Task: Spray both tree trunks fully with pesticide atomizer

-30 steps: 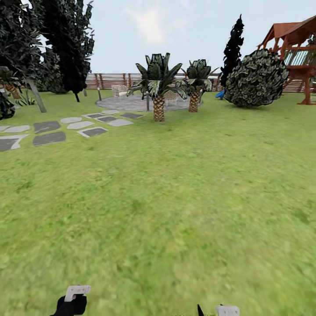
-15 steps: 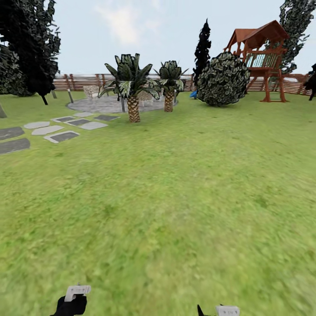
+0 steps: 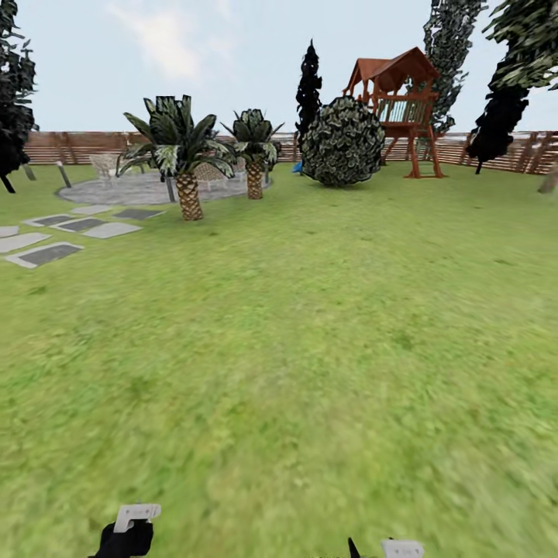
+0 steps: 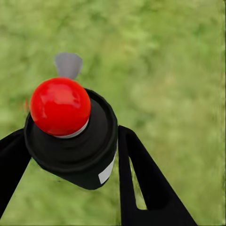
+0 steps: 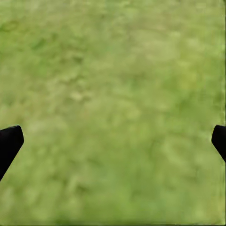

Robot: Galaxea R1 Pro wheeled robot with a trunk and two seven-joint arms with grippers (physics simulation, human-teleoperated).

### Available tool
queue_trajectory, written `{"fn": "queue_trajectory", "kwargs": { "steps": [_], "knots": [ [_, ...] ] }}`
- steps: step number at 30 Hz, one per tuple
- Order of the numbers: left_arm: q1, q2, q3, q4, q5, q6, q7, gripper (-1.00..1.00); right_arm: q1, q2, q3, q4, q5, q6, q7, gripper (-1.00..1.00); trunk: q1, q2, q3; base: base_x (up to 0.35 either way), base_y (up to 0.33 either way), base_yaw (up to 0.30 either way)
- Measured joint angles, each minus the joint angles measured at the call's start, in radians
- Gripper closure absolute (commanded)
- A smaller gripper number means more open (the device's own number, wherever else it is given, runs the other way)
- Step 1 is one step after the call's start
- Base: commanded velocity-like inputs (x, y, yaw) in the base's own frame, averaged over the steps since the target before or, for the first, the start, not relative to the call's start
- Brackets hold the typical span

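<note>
My left gripper [image 4: 73, 162] is shut on the pesticide atomizer [image 4: 61, 106], a black bottle with a round red cap and a grey nozzle, held over grass. In the head view the left gripper [image 3: 128, 531] sits at the bottom edge, and the right gripper [image 3: 387, 549] is beside it. My right gripper [image 5: 113, 141] is open, with only lawn between its black fingertips [image 5: 9, 143]. At the far right stands a tree with a ragged grey-green crown [image 3: 531, 39]. A sliver of its pale trunk [image 3: 552, 180] shows at the frame's edge.
Open lawn [image 3: 310, 349] stretches ahead to a brown slat fence [image 3: 70, 146]. Two small palms [image 3: 184, 167] stand by a round paved patio [image 3: 124, 188], with stepping stones [image 3: 46, 252] at left. A round bush [image 3: 342, 142] and a red wooden play tower [image 3: 399, 108] lie beyond.
The whole picture has slid left, so the camera has turned right; the play tower is nearer the centre and more right-hand trees have come into view. Both grippers hold the same pose.
</note>
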Motion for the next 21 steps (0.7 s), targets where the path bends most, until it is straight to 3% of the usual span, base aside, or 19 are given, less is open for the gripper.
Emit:
{"fn": "queue_trajectory", "kwargs": {
  "steps": [21],
  "knots": [
    [0.000,0.001,0.000,0.000,0.000,0.000,0.000,1.00,0.000,0.000,0.000,0.000,0.000,0.000,0.000,-1.00,0.000,0.000,0.009,0.000,-0.272,-0.300]
  ]
}}
